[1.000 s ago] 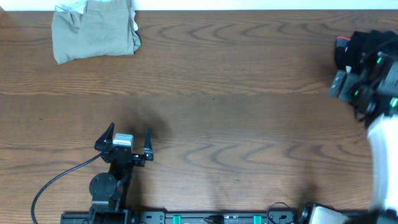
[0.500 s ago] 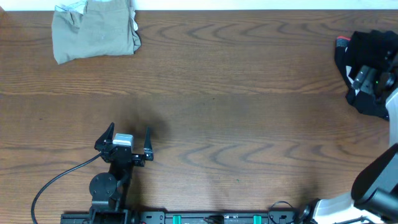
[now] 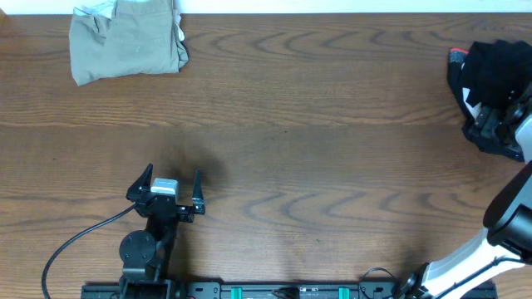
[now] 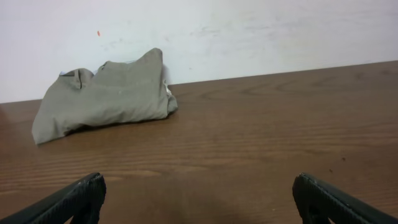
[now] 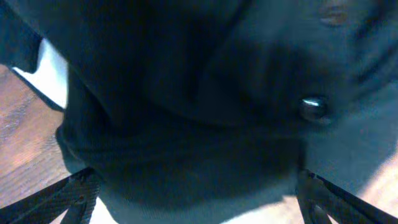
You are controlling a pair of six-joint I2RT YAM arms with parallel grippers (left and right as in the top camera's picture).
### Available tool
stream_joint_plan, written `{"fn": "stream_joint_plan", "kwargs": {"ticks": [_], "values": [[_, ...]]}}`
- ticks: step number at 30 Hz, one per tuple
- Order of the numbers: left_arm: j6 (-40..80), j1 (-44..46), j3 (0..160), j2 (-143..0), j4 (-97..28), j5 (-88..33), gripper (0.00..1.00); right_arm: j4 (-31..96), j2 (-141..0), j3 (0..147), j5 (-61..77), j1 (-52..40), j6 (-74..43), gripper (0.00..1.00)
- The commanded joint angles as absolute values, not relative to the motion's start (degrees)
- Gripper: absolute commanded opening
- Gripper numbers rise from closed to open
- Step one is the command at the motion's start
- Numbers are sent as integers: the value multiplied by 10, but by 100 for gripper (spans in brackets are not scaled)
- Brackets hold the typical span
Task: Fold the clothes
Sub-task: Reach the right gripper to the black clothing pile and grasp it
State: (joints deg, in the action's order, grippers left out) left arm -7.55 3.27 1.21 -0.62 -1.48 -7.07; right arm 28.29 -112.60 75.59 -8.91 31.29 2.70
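Note:
A heap of black clothes (image 3: 490,71) with a bit of red-orange trim (image 3: 456,55) lies at the table's far right edge. My right gripper (image 3: 501,124) is down on the near side of the heap. In the right wrist view the black fabric (image 5: 186,93) fills the frame, with a small round stud (image 5: 313,107) on it. The right gripper (image 5: 196,202) is open, its fingers wide apart on either side of the fabric. My left gripper (image 3: 173,184) is open and empty, high over the table at the front left, and also shows in its wrist view (image 4: 199,202).
A folded khaki-grey garment (image 3: 126,40) lies at the back left corner, also in the left wrist view (image 4: 102,96) against a white wall. A black cable (image 3: 75,241) loops at the front left. Bare brown wood (image 3: 316,149) stretches between the arms.
My right gripper has moved nearer and lower onto the near edge of the black heap, and its arm has swung toward the right. The left arm has not moved.

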Motion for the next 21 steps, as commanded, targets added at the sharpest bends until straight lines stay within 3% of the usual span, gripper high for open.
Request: {"fn": "stream_joint_plan", "kwargs": {"ticks": [1, 11, 16, 19, 21], "values": [[-79, 35, 2, -2, -34, -77, 98, 273, -1140, 767, -79, 303, 61, 99], [-79, 35, 2, -2, -34, -77, 98, 265, -1147, 767, -79, 300, 65, 96], [-79, 35, 2, -2, -34, -77, 98, 266, -1152, 767, -101, 300, 65, 73], [-79, 35, 2, -2, -34, -77, 98, 268, -1151, 767, -118, 300, 65, 39], [-79, 35, 2, -2, -34, -77, 98, 270, -1151, 767, -121, 300, 65, 27]]}}
